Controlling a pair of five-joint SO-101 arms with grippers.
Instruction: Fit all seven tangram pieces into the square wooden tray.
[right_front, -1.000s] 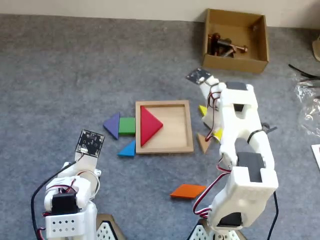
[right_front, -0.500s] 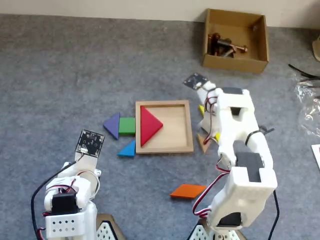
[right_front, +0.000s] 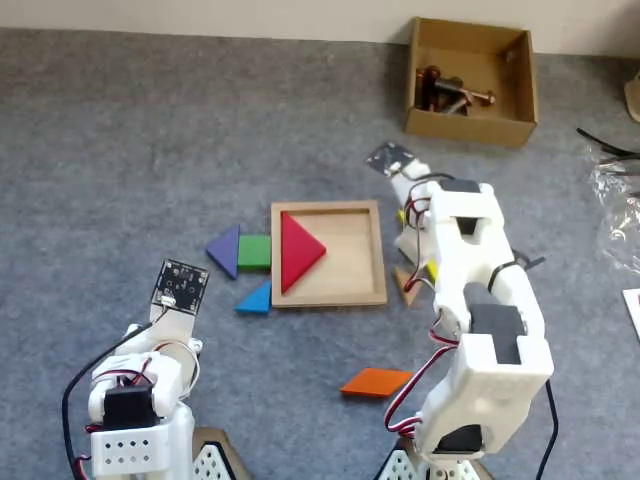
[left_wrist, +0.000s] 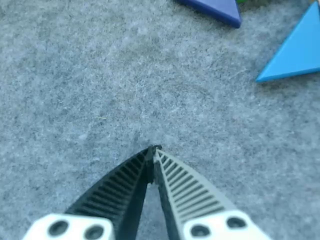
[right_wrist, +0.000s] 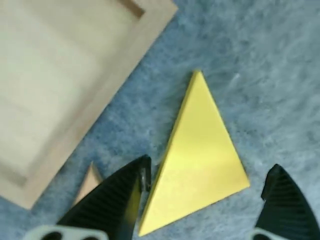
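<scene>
The right arm (right_front: 470, 250) has swung a little toward the tray (right_front: 328, 297) over the past second. The right claw (right_wrist: 207, 175) now hangs wide open astride the yellow triangle (right_wrist: 200, 160), one finger on each side. The triangle lies flat on the carpet (left_wrist: 100, 75) just outside the tray's rim (right_wrist: 95, 107), not yet gripped. The left claw (left_wrist: 152, 150) is closed tip to tip over bare carpet, near the blue triangle (left_wrist: 295, 47) and purple triangle (left_wrist: 212, 6).

The likely trouble is the thin, flat piece itself. Closing fingers may ride over its sloping edges, squirt it sideways or spin it, and a dragged piece could catch on the carpet pile. The finger nearest the tray sits close to the tan triangle (right_wrist: 89, 182) and could nudge it or clip the rim on the way down.

Inside the tray, the red triangle (right_front: 298, 250) fills the left part and the right half is open wood. The green square (right_front: 254, 251) and its neighbours crowd the left rim. The orange piece (right_front: 375, 381) lies apart in front, and the box (right_front: 468, 128) stands well behind.
</scene>
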